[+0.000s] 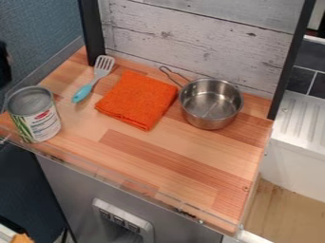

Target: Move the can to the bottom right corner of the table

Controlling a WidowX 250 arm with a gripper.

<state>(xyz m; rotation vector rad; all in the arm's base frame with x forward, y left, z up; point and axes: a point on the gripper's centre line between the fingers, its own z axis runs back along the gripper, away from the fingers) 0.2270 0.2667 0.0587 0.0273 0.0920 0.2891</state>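
Observation:
The can (43,124), with a grey metal lid and a white label with red and green, stands upright at the left front corner of the wooden table (171,159). Its base is close to the table's front edge. The table's bottom right corner (230,219) lies far to the right of the can, low in the view.
An orange folded cloth (138,99) lies mid-table, with a blue-handled spatula (96,79) to its left. A steel pot (211,104) stands at the back right, its handle toward the back wall. A clear rail (109,176) runs along the front edge.

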